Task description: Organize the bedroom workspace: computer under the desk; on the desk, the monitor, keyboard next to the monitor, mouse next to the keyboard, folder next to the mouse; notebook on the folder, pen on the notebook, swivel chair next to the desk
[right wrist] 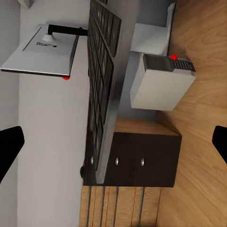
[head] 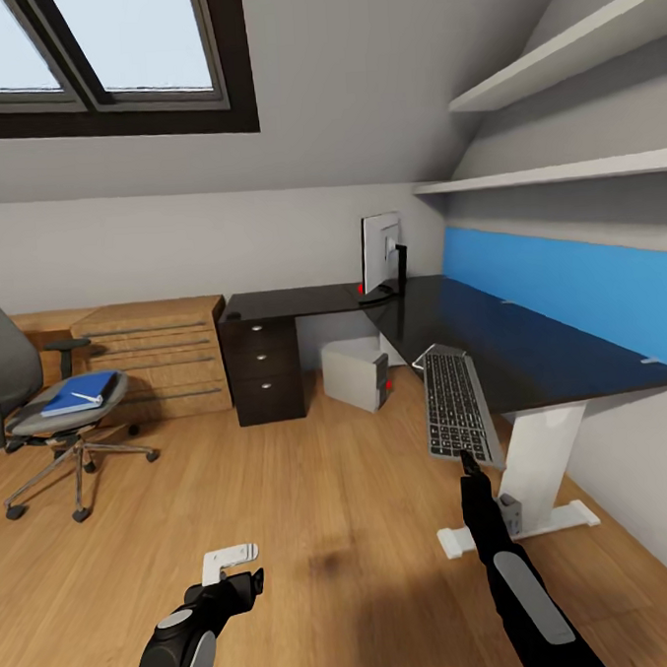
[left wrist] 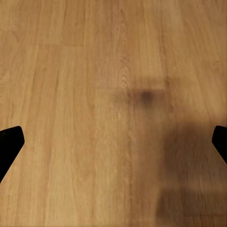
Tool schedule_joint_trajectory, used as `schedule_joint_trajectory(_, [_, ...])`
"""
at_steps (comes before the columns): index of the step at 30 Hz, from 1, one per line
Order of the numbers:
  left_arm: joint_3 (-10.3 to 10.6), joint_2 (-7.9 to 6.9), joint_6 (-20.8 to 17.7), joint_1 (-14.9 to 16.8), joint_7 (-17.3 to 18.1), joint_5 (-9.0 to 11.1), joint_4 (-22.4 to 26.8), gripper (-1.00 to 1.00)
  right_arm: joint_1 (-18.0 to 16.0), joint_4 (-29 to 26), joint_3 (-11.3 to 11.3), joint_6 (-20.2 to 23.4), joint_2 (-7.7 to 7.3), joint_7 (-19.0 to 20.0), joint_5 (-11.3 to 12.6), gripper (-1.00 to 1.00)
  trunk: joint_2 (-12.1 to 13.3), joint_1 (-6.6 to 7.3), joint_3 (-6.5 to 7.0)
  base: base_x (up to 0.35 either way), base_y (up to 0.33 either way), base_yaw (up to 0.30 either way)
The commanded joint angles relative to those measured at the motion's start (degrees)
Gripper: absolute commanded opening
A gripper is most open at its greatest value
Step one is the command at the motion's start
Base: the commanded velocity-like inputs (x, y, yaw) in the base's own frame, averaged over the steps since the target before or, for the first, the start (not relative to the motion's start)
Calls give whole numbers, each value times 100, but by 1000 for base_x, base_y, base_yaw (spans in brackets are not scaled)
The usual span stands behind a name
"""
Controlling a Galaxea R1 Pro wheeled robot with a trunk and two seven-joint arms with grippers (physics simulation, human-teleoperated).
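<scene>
The keyboard point(head: 458, 405) hangs tilted off the front edge of the black desk point(head: 552, 360), keys up. My right gripper point(head: 469, 460) is at its near end, fingers wide apart in the right wrist view, where the keyboard point(right wrist: 101, 94) runs edge-on between them. The monitor point(head: 381, 252) stands on the desk's back corner. The computer point(head: 356, 374) sits on the floor under the desk. The blue folder point(head: 80, 391) lies on the swivel chair point(head: 11, 378) at the left. My left gripper point(head: 239, 571) is open, low over the floor. Mouse, notebook and pen are out of view.
A light oak dresser point(head: 162, 354) stands between the chair and the desk's dark drawers point(head: 267, 372). Wall shelves point(head: 554, 73) hang above the desk's right wing. The white desk leg point(head: 539, 469) is just right of my right arm. Oak floor point(left wrist: 94, 71) spreads between chair and desk.
</scene>
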State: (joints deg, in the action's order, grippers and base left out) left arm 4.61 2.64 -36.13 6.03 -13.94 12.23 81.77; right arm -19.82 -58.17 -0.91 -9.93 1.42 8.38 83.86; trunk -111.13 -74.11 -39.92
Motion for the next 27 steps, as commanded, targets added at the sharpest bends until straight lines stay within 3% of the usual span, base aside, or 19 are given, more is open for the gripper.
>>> schedule_joint_trajectory(1, [7, -1, -18, 3, -51, 62, 6, 100, -4, 2, -9, -26, -1, 32, 61, 100, -3, 1, -6, 0, 0, 0])
schedule_joint_trajectory(27, [12, -1, -15, 3, -51, 61, -8, 100, -4, 0, -2, -27, -5, 32, 61, 100, -3, 1, -6, 108, 0, 0])
